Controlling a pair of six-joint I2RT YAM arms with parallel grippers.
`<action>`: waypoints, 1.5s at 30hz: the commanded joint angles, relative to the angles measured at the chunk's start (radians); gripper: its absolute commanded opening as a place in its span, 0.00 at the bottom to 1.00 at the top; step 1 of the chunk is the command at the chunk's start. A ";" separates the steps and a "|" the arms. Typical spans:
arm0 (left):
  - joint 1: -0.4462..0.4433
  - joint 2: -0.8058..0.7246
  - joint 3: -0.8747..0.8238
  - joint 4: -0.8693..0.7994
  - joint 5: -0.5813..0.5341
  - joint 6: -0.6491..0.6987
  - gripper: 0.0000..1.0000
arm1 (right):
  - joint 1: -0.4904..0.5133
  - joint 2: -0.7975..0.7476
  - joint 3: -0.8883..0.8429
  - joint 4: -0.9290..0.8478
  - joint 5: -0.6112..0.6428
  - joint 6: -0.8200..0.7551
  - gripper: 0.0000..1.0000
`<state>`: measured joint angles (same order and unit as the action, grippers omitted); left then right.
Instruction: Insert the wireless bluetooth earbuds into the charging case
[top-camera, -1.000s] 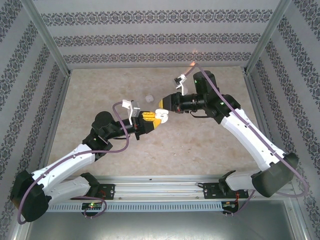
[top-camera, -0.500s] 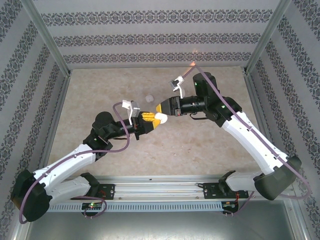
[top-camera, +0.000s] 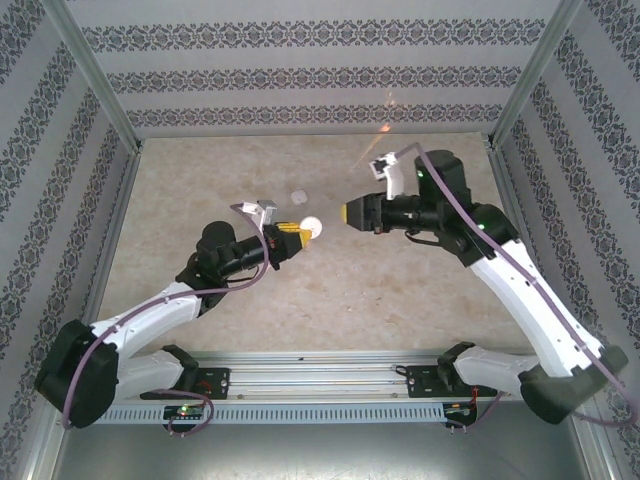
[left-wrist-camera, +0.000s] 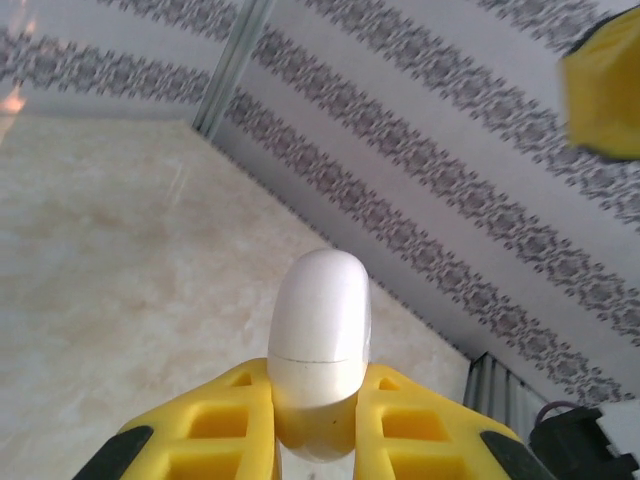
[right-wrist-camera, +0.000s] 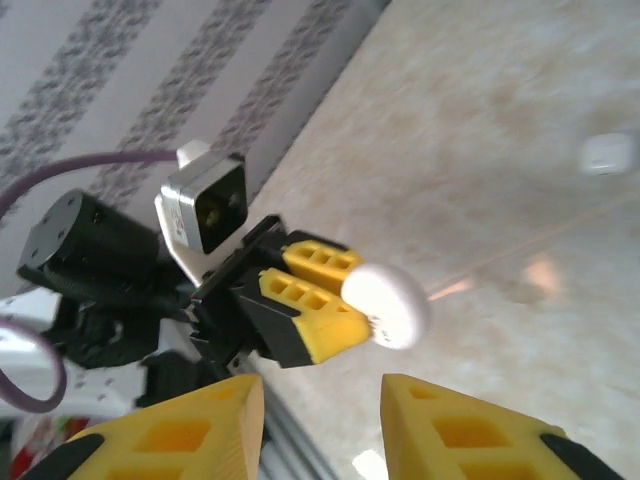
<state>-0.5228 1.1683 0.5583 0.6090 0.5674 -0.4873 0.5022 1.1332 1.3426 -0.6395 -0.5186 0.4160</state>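
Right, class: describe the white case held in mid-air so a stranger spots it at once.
Find the beige tabletop, then the left arm over it. The yellow-fingered left gripper clamps the white case: a smooth rounded shell with a thin seam. Unlike the small white piece on the table beyond, it is held aloft.

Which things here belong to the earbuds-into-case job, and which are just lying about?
Job in hand:
- white case, closed, clamped in the left gripper
- right gripper, open and empty, facing the case

Lying about:
- small white item resting apart on the table, too blurred to tell what it is
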 joint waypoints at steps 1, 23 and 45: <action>0.035 0.075 0.005 -0.028 -0.009 0.006 0.00 | -0.035 -0.079 -0.106 0.031 0.214 -0.048 0.46; 0.183 0.629 0.270 -0.348 -0.004 0.012 0.33 | -0.415 -0.031 -0.611 0.495 0.647 -0.063 0.98; 0.276 0.265 0.453 -0.756 -0.444 0.561 1.00 | -0.501 0.053 -0.927 1.095 0.616 -0.261 0.98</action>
<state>-0.2924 1.4887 1.0512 -0.1352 0.2413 -0.0364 0.0082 1.1614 0.4580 0.3019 0.1375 0.1703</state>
